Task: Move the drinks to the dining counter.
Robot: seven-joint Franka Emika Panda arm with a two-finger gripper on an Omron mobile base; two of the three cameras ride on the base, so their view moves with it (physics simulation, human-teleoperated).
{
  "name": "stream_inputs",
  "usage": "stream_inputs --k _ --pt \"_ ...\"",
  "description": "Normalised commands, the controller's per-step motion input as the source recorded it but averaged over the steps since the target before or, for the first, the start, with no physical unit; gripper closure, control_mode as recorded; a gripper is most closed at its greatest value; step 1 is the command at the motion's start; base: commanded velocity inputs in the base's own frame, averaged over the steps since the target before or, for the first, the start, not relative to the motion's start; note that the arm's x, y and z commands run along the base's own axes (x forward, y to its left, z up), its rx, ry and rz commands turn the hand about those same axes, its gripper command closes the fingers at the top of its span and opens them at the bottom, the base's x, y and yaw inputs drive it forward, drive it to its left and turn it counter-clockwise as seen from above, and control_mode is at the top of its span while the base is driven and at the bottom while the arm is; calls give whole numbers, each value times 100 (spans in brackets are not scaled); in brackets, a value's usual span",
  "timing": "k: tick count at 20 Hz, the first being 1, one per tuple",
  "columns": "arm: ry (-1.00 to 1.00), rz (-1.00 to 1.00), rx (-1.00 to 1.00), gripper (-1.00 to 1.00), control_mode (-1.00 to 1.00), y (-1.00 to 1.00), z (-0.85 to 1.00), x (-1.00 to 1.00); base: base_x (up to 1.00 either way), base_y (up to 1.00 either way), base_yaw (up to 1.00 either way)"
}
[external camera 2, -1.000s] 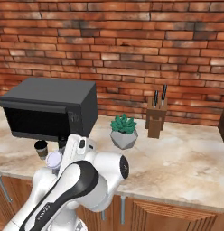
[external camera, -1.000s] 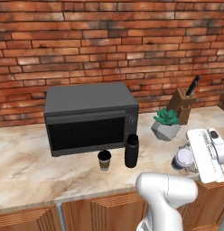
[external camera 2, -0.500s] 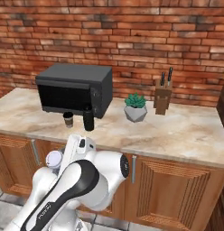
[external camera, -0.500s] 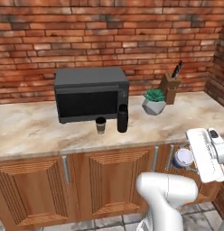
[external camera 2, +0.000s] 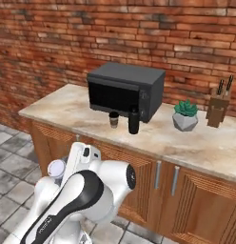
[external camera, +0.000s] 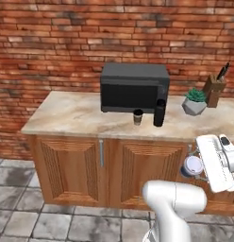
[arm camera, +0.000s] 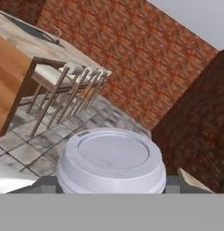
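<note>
You have the small white cup (arm camera: 111, 162) in the claw (external camera: 193, 166), jaws closed partway around its body below the lid and carried out in front of the cabinets, off the surface (external camera: 76, 116) altogether. Judge it light and thin-walled: it could crush or tip, so a hold low on the body, under the lid rim, looks safest, kept upright in case it is full. The other two drinks wait on the surface near its front edge, just ahead of the microwave (external camera: 134, 87): the coffee cup (external camera: 137, 117) with its tan sleeve, and the black bottle (external camera: 159, 112) close beside it toward the plant (external camera: 195, 101). The bottle is stiff and probably smooth, so take it around the middle; the coffee cup grips best on the sleeve. In the hand view, the dining counter (arm camera: 28, 38) and its stools (arm camera: 55, 74) lie ahead. Compared with a second ago, the base has backed away from the wall: the cabinets and floor now show, the cup unchanged in the claw.
</note>
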Motion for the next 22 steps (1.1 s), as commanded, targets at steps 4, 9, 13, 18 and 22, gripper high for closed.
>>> stream_inputs --k 4,9,13,18,22 --pt "0 0 0 100 100 0 0 0 0 56 68" --pt "0 0 0 100 100 0 0 0 1 58 75" --pt "0 0 0 100 100 0 0 0 12 58 77" --pt "0 0 0 100 100 0 0 0 15 57 75" --pt "0 0 0 100 100 0 0 0 10 52 72"
